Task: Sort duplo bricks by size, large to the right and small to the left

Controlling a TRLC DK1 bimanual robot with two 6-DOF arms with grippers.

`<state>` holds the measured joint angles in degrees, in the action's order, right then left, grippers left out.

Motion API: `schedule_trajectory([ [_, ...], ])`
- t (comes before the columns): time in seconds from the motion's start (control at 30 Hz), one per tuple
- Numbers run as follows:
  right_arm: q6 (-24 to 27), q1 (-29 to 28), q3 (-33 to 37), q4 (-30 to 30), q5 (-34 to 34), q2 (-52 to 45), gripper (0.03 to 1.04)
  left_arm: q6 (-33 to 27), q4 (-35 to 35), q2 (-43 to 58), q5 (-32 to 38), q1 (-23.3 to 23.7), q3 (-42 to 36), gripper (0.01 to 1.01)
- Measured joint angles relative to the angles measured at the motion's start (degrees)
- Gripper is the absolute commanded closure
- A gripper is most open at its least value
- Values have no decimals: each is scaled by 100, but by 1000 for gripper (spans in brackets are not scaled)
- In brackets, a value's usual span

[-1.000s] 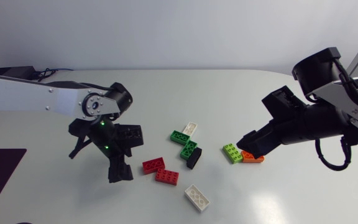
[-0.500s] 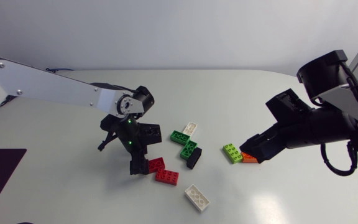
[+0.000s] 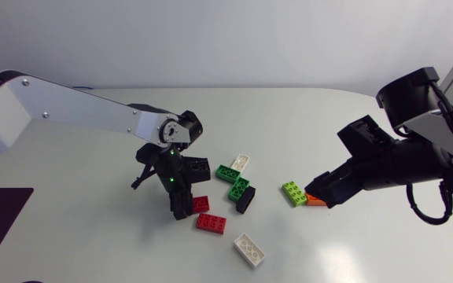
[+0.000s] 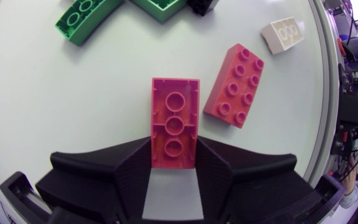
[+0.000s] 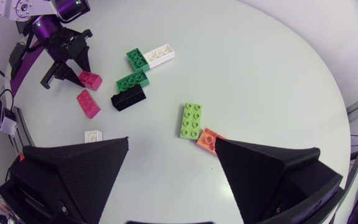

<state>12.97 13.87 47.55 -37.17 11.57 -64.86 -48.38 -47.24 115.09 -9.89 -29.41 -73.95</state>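
My left gripper (image 3: 181, 208) stands over the left end of a red brick (image 3: 200, 203). In the left wrist view its fingers press both long sides of that brick (image 4: 174, 121), which lies flat on the table. A second red brick (image 4: 234, 85) lies just beside it, apart. My right gripper (image 3: 321, 192) hangs open at the right, over an orange brick (image 3: 316, 200) that touches a lime green brick (image 3: 294, 192). In the right wrist view the orange brick (image 5: 208, 139) sits by one wide-spread finger, with the lime brick (image 5: 190, 120) ahead.
Between the arms lie two dark green bricks (image 3: 227, 172) (image 3: 240, 187), a black brick (image 3: 246, 200) and a white brick (image 3: 241, 162). Another white brick (image 3: 249, 248) lies nearer the front edge.
My left arm has swung right to the red bricks and its fingers have closed in on the nearer one. The right arm has hardly shifted.
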Motion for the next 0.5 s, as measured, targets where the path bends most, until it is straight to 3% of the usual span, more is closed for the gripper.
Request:
schedule_trajectory([
  [0.23, 0, 2, -22, -2, 0, 70, 61, -74, -295, -249, -107, 162, 181, 903],
  [0.5, 0, 2, -22, -55, 0, 260, 61, -422, -315, -883, -59, 752, 715, 915],
])
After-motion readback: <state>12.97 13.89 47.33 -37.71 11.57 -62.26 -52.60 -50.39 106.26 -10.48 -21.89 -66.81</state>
